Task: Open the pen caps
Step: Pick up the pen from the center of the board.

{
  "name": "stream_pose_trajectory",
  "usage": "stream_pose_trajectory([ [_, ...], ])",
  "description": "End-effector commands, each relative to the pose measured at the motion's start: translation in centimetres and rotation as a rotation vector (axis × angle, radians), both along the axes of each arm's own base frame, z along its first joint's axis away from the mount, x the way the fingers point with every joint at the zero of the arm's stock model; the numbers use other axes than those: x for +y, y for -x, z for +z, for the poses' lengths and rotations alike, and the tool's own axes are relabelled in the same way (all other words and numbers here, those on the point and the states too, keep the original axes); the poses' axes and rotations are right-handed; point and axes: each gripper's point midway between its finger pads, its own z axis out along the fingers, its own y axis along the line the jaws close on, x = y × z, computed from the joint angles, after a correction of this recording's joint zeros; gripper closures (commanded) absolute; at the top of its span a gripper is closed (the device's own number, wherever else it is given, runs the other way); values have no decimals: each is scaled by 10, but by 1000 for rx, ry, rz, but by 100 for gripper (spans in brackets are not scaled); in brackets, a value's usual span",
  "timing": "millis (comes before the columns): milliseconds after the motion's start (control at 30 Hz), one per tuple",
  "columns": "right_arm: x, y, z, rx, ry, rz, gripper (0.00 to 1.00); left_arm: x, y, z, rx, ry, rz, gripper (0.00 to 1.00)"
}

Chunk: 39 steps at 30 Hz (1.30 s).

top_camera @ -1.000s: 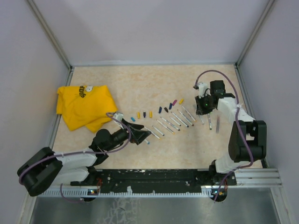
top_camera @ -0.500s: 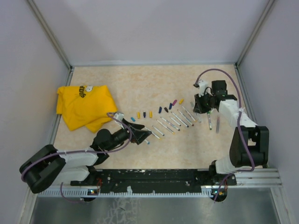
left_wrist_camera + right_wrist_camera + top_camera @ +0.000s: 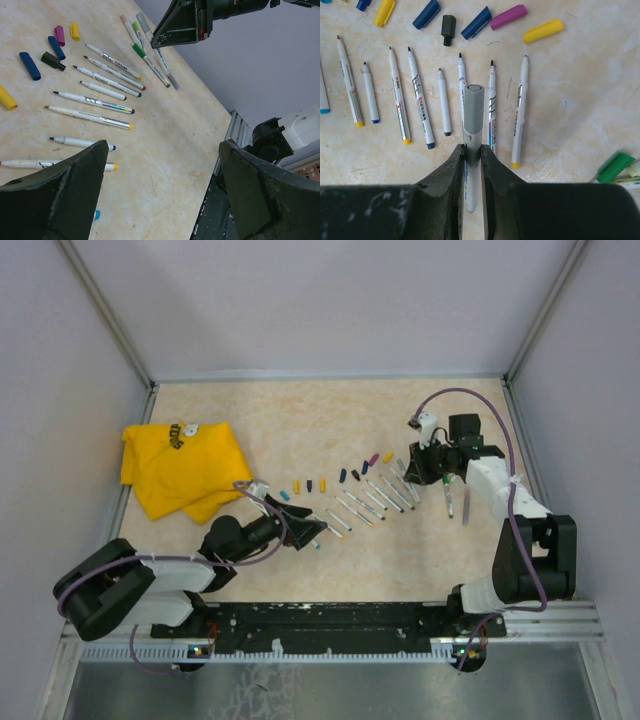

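Loose pen caps lie in a line on the table: magenta (image 3: 508, 16), yellow (image 3: 543, 31), blue (image 3: 476, 22) and black (image 3: 448, 25). Below them is a row of uncapped pens (image 3: 417, 97). My right gripper (image 3: 473, 152) is shut on a pen with a grey cap (image 3: 473, 112), held over the right end of that row (image 3: 412, 468). My left gripper (image 3: 162, 147) hangs open and empty above the pens at the row's left end (image 3: 305, 530). The same caps show in the left wrist view, among them blue (image 3: 30, 65) and magenta (image 3: 60, 35).
A crumpled yellow cloth (image 3: 180, 468) lies at the left of the table. A green-capped pen (image 3: 615, 166) and another pen (image 3: 466, 505) lie right of the row. Walls enclose the table; the arms' base rail (image 3: 330, 620) runs along the near edge.
My right gripper has carried the grey-capped pen a little leftward, over the row's right end. The left gripper has barely moved and stays open.
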Motion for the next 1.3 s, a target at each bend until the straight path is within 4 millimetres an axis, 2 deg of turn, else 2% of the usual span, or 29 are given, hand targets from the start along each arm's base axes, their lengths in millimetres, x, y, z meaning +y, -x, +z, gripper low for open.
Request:
stream_pose_trajectory([
  [0,13,-3,22,-76,-48,37,100,-6,-1,21,-59,55,-23,4],
  [1267,34,7,28,-61,-124,106,100,-14,-7,19,-32,71,-33,5],
])
